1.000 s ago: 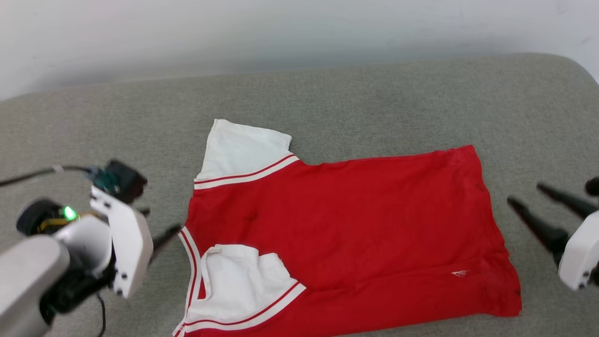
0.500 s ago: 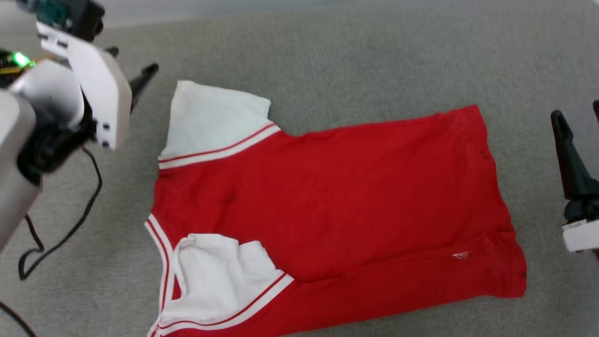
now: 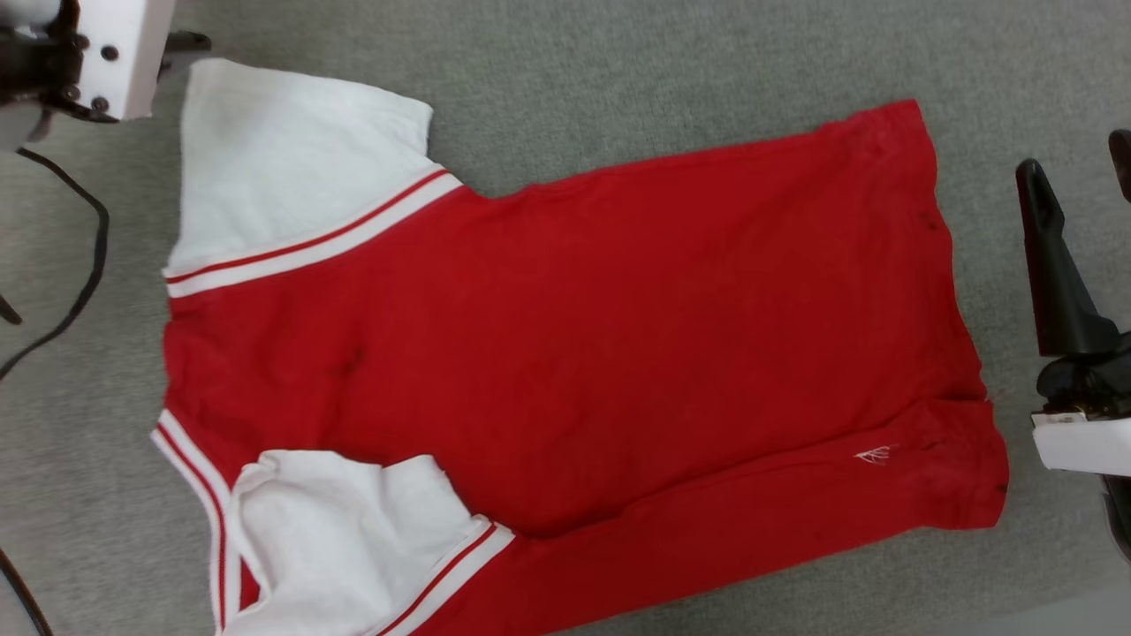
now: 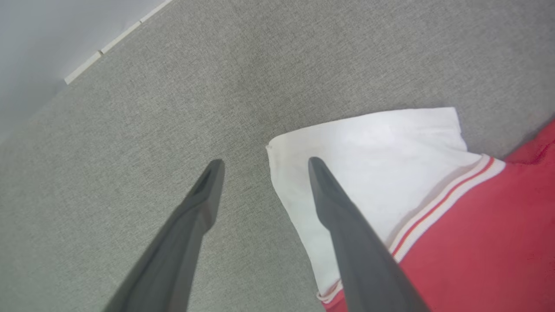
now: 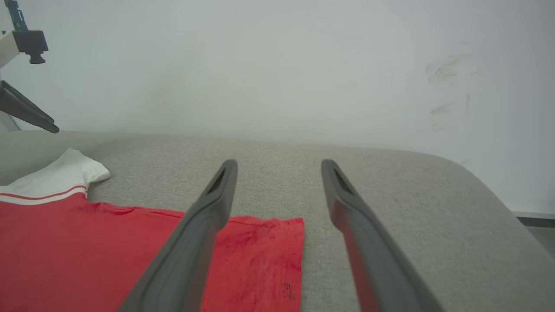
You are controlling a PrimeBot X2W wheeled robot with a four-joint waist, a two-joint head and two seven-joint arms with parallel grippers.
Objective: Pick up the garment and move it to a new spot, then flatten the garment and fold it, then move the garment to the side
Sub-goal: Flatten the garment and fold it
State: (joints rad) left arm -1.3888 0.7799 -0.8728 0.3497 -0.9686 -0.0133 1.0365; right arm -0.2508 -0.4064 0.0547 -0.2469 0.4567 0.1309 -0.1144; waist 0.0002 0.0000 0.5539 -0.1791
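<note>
The garment (image 3: 574,353) lies spread flat on the grey surface, a red T-shirt with its plain side up and no lettering showing. One white sleeve (image 3: 292,168) lies flat at the far left. The other sleeve (image 3: 345,539) is crumpled over the near left. My left gripper (image 4: 266,164) hovers open at the far sleeve's (image 4: 368,151) outer corner, one finger above its edge, holding nothing. My right gripper (image 3: 1076,152) stands open beside the hem (image 3: 963,309), apart from it. In the right wrist view the hem corner (image 5: 260,251) lies below my right gripper (image 5: 279,164).
A grey padded surface (image 3: 618,71) carries everything. A black cable (image 3: 79,265) loops at the left by my left arm's white housing (image 3: 106,53). A pale wall (image 5: 277,65) rises behind, and the surface's rounded edge (image 5: 498,190) falls off to the right.
The head camera has tilted down and closer to the garment. My left gripper has gone from beside the collar to the far sleeve's corner. The garment keeps its shape.
</note>
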